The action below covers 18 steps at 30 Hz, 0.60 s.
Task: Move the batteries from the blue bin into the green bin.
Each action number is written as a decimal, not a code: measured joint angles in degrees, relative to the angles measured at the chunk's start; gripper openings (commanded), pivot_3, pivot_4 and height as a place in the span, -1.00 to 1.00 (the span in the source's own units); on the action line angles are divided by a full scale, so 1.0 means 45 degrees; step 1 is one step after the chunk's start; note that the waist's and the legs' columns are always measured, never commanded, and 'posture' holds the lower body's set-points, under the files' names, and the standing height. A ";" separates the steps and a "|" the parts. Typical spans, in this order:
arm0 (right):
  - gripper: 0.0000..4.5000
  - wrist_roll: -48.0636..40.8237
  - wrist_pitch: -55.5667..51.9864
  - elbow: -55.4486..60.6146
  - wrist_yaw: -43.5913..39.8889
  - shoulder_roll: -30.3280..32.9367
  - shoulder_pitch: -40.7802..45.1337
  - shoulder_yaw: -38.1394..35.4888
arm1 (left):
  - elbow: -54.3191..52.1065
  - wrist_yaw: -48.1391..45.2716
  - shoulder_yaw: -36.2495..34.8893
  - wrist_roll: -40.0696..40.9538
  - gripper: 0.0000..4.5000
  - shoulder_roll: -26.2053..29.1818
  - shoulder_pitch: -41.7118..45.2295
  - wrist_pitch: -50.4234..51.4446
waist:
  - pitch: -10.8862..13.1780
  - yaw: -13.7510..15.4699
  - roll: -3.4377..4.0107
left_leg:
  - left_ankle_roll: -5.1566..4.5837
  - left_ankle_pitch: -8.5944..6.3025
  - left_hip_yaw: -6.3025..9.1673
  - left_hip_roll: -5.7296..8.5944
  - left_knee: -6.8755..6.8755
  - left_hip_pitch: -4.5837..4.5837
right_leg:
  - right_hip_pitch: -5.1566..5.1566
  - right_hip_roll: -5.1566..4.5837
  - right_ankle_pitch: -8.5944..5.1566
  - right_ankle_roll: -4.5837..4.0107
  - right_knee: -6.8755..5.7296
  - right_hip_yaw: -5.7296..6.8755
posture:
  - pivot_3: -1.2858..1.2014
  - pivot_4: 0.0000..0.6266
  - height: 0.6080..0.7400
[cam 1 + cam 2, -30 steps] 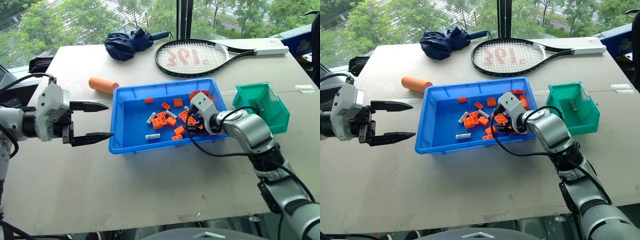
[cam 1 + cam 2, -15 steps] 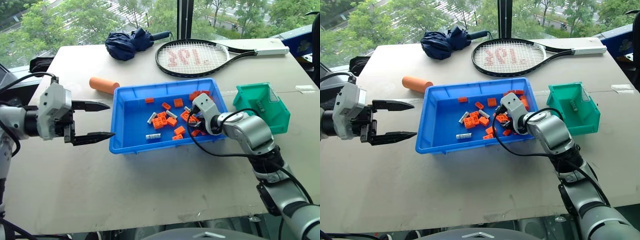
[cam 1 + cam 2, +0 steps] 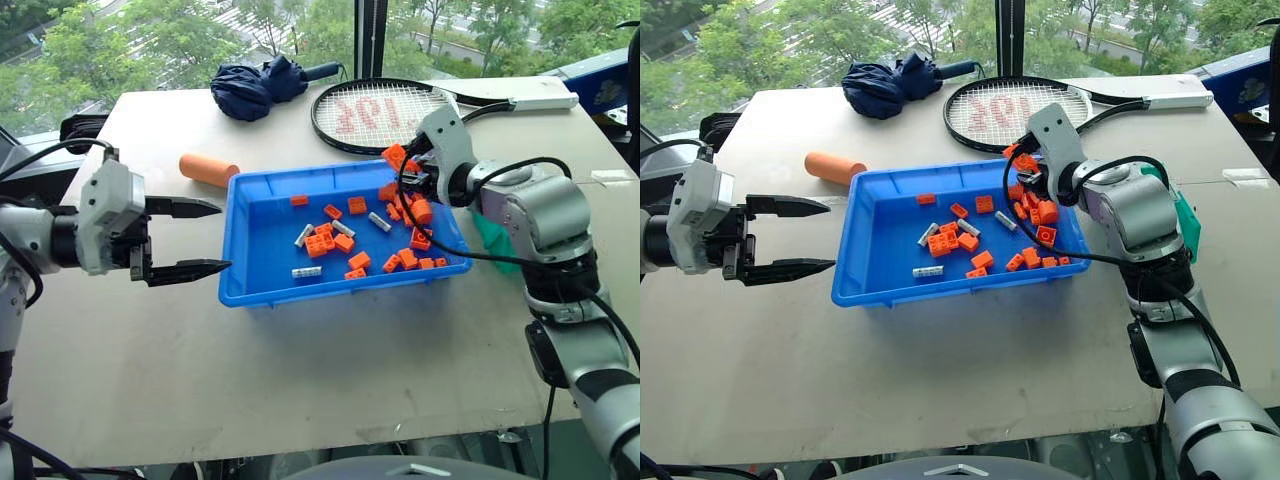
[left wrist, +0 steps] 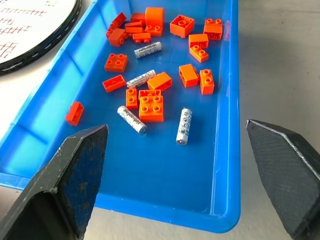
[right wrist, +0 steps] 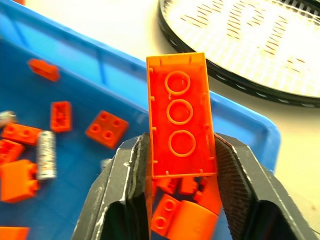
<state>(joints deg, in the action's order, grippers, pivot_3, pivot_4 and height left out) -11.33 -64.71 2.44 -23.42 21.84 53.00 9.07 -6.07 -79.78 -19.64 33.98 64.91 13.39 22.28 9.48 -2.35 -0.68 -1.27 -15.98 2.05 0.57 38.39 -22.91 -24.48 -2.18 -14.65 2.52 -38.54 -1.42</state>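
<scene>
The blue bin lies mid-table, holding several batteries, such as one near its front wall and one among orange bricks. My right gripper hangs above the bin's far right corner, shut on a long orange brick. No battery is between its fingers. My right arm hides most of the green bin; a teal sliver shows beside the forearm. My left gripper stands open and empty, level with the bin's left wall and apart from it.
A tennis racket lies just behind the bin, close under the raised right gripper. An orange cylinder rests by the bin's far left corner, with a folded navy umbrella further back. Bare tabletop stretches toward the front edge.
My right gripper has risen out of the bin toward its far right corner, with an orange brick in it. Loose bricks in the bin have shifted. The left gripper has kept still.
</scene>
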 measured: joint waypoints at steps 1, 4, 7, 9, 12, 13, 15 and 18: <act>0.48 0.0019 0.0093 -0.0099 -0.0011 -0.0002 0.0000 0.0001 | -0.0002 0.0003 0.0003 0.0000 1.00 0.0000 0.0011 0.0006 | 0.0000 -0.0006 0.0000 | 0.0000 0.0000 -0.0008 -0.0001 -0.0001 -0.0001 | -0.0009 0.0001 0.0000 0.0000 -0.0007 -0.0008 | 0.03 -0.52 1.00; 0.99 0.0374 0.0886 -0.0582 0.0015 0.0019 -0.0039 0.0279 | -0.0010 0.0005 0.0010 0.0000 1.00 0.0000 0.0065 0.0079 | 0.0000 -0.0061 0.0000 | -0.0005 -0.0003 -0.0035 -0.0010 -0.0002 -0.0013 | -0.0059 0.0001 0.0000 -0.0001 -0.0059 -0.0039 | 0.03 -0.52 1.00; 0.99 0.0589 0.1636 -0.0744 0.0078 -0.0045 -0.0259 0.0292 | -0.0016 0.0011 0.0007 0.0000 1.00 0.0001 0.0047 0.0170 | 0.0000 -0.0053 0.0000 | -0.0010 -0.0005 -0.0038 -0.0014 -0.0002 -0.0014 | -0.0063 0.0010 0.0000 -0.0001 -0.0061 -0.0040 | 0.03 -0.52 1.00; 0.99 0.0420 0.1726 -0.0581 -0.0072 -0.0280 -0.0353 0.0270 | -0.0040 0.0015 0.0007 0.0000 1.00 0.0001 -0.0012 0.0230 | 0.0000 -0.0055 0.0000 | -0.0011 -0.0006 -0.0042 -0.0015 -0.0001 -0.0014 | -0.0063 0.0009 0.0000 -0.0001 -0.0062 -0.0045 | 0.03 -0.52 1.00; 0.99 -0.0039 0.1483 0.0085 -0.0574 -0.0578 -0.0616 0.0311 | -0.0048 0.0014 0.0005 0.0000 1.00 0.0000 -0.0029 0.0253 | 0.0000 -0.0037 0.0000 | -0.0014 -0.0008 -0.0039 -0.0017 0.0001 -0.0014 | -0.0062 0.0009 0.0000 -0.0001 -0.0064 -0.0041 | 0.03 -0.52 1.00; 0.99 -0.0128 0.1453 0.0355 -0.0796 -0.0623 -0.0805 0.0538 | -0.0051 0.0012 0.0005 0.0000 1.00 0.0001 -0.0029 0.0258 | -0.0001 -0.0035 -0.0002 | -0.0016 -0.0009 -0.0039 -0.0016 0.0001 -0.0014 | -0.0061 0.0009 0.0000 -0.0001 -0.0063 -0.0041 | 0.03 -0.52 1.00; 0.99 -0.0149 0.1459 0.0454 -0.0928 -0.0669 -0.1033 0.0806 | -0.0051 0.0009 0.0005 0.0000 1.00 0.0001 -0.0029 0.0260 | -0.0002 -0.0018 -0.0003 | -0.0016 -0.0009 -0.0039 -0.0015 0.0004 -0.0014 | -0.0060 0.0010 0.0000 0.0000 -0.0063 -0.0038 | 0.03 -0.52 1.00; 0.99 -0.0135 0.1710 0.0402 -0.1146 -0.1001 -0.1637 0.1438 | -0.0041 0.0005 0.0005 -0.0002 1.00 0.0001 -0.0023 0.0259 | -0.0002 -0.0012 -0.0002 | -0.0013 -0.0008 -0.0039 -0.0013 0.0007 -0.0015 | -0.0060 0.0010 0.0000 0.0000 -0.0064 -0.0038 | 0.03 -0.52 1.00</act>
<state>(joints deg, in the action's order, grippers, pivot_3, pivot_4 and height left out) -11.93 -57.01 4.25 -28.58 17.34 45.63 15.54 -6.26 -79.75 -19.61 33.97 64.92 13.28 23.44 9.48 -2.41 -0.69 -1.34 -16.01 1.88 0.51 38.42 -22.98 -24.75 -2.13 -14.65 2.52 -38.83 -1.59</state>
